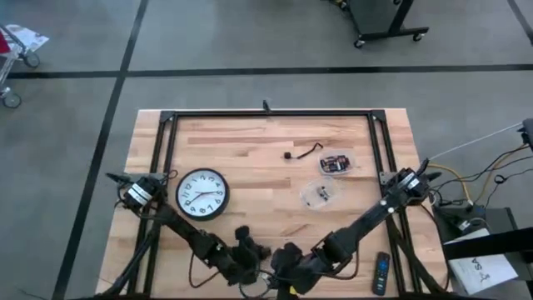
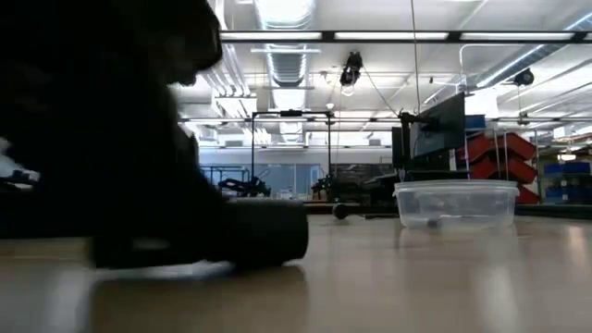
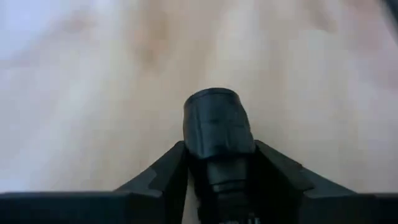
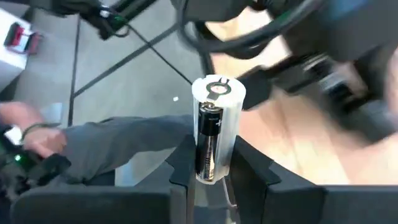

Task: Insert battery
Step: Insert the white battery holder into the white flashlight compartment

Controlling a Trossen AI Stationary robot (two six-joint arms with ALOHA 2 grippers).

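Note:
My left gripper (image 1: 252, 255) is near the table's front edge, shut on a black cylinder (image 3: 217, 124), which also shows in the low view (image 2: 254, 233). Right beside it my right gripper (image 1: 287, 260) is shut on a white battery holder (image 4: 217, 118) with a black battery (image 4: 208, 146) in one of its slots. The holder's round end with a metal contact (image 4: 217, 90) faces away from the fingers. My left gripper pinches the black cylinder between its two fingers (image 3: 163, 177) on its narrower rear part (image 3: 227, 177); the wider end sticks out ahead of the fingers. The cylinder lies level, low over the table; whether it touches the wood I cannot tell. My right gripper pinches the white holder's lower part (image 4: 214, 177) between its two fingers (image 4: 183, 168), one on each side. The holder sticks out ahead of the fingers, along them, clear of the table.
A wall clock (image 1: 201, 194) lies at the left. Two clear plastic tubs (image 1: 336, 163) (image 1: 319, 193) and a small black cable (image 1: 304, 152) lie toward the far right, and a remote (image 1: 381, 272) lies at the front right. A person (image 4: 93, 149) is beyond the table's edge.

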